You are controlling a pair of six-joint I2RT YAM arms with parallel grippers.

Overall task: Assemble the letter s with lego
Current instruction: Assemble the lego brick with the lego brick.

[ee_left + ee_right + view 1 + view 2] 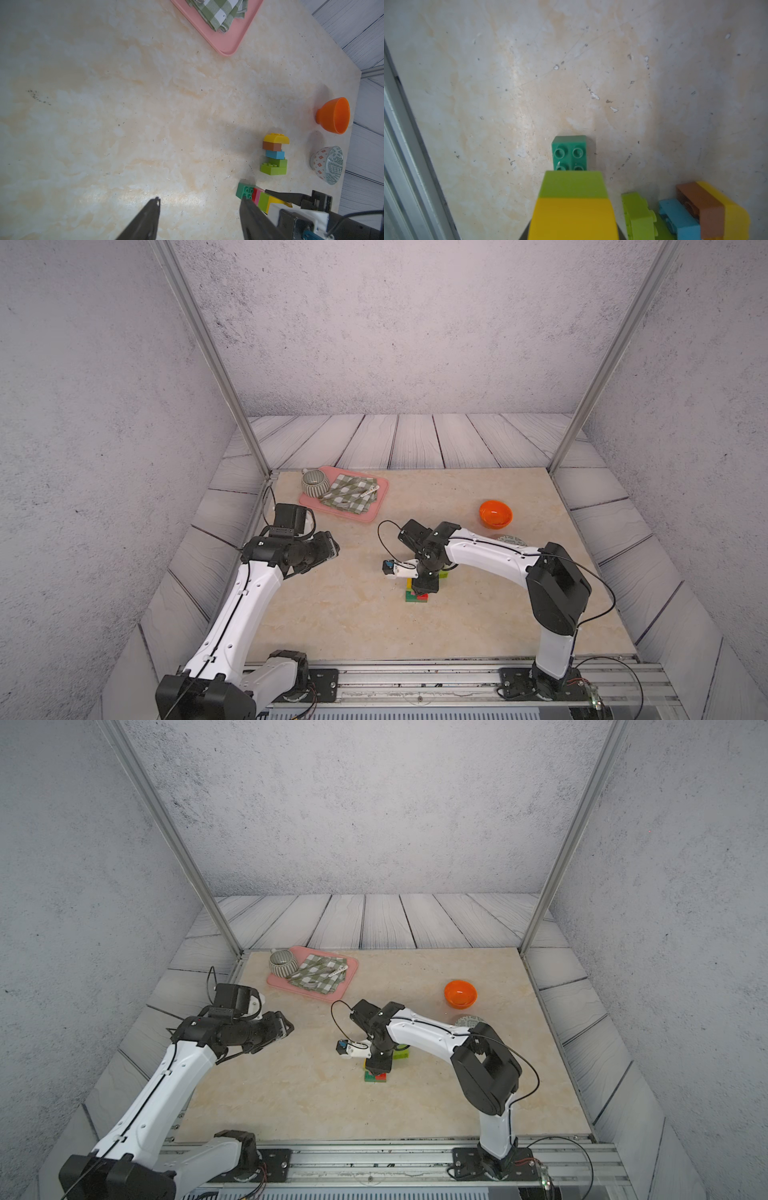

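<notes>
The right gripper (424,590) points down over the middle of the beige marbled tabletop (332,614), its black fingers (286,195) closed on a row of joined studded plastic bricks (259,197) that runs dark green, red, pink, lime and yellow. In the right wrist view the yellow and lime bricks fill the foreground and hide the fingertips, while the dark green end brick (570,152) beyond them shows its four round studs; whether that end touches the table cannot be told. Just beside the row, on the side toward the bowls, a second stack of lime, dark green, blue, brown and rounded yellow bricks (274,155) lies flat on the table, apart from the row; in both top views the right arm covers all but a lime edge of it. Farther out stand a small orange plastic bowl (495,514) and, near it, a white patterned ceramic bowl (327,164), half hidden behind the right arm in both top views. The left gripper (200,199) hangs well apart over the left side of the table, jaws parted with nothing between them; one of its fingers cuts across the near part of the held row in the left wrist view. At the far left corner a pink plastic tray (374,508) carries a folded green-and-white checked cloth (349,497) and a grey striped ceramic cup (314,483).
</notes>
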